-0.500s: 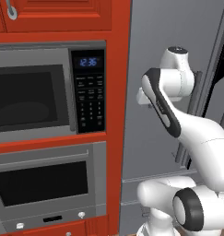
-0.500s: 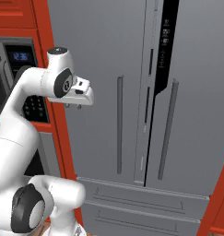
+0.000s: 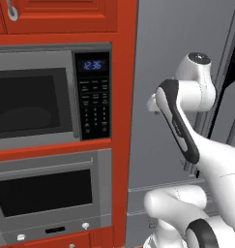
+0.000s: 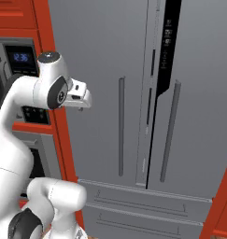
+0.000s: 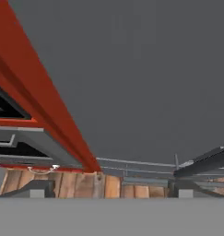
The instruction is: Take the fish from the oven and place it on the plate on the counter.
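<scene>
While our gripper (image 5: pixel 111 191) hangs released at frame bottom (tips wide apart), we see the oven (image 3: pixel 51 198) closed at lower left, under the microwave (image 3: pixel 51 97).

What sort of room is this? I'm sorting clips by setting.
A home kitchen, rendered: a grey microwave above a steel built-in oven in red cabinetry, beside a grey French-door refrigerator.
</scene>
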Controlling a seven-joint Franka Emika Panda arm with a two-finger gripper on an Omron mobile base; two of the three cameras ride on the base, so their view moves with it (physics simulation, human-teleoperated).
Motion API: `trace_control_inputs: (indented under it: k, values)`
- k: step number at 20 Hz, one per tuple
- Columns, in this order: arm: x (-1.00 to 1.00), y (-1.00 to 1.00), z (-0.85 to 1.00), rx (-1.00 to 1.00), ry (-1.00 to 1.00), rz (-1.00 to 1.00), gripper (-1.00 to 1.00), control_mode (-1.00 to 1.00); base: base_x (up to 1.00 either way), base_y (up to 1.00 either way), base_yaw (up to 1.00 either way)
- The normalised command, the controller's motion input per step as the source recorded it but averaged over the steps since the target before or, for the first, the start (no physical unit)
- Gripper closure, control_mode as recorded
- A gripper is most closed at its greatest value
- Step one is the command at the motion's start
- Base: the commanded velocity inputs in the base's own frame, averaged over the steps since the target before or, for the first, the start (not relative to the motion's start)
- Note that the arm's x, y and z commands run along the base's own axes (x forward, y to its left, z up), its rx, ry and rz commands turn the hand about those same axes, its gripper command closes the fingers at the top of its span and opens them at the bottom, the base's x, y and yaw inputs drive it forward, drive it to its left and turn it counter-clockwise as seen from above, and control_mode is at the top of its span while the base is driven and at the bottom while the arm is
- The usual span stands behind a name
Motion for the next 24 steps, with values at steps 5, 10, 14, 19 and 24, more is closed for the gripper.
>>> trace_control_inputs:
  k: [5,10,14,19,24]
  values:
    - [-0.15,0.13,0.18,-0.08,-0.12,0.21,-1.0,-1.0,0.0,0.0,0.0]
    - [-0.02,0.1,0.11,-0.05,-0.11,0.27,-1.0,-1.0,0.0,0.0,0.0]
    - [0.0,0.0,0.02,0.0,-0.06,0.27,-1.0,-1.0,0.0,0.0,0.0]
    - [0.0,0.06,0.0,0.0,0.0,0.24,-1.0,-1.0,0.0,0.0,0.0]
    - [-0.13,0.49,0.0,-0.15,-0.01,0.1,-1.0,-1.0,0.0,0.0,0.0]
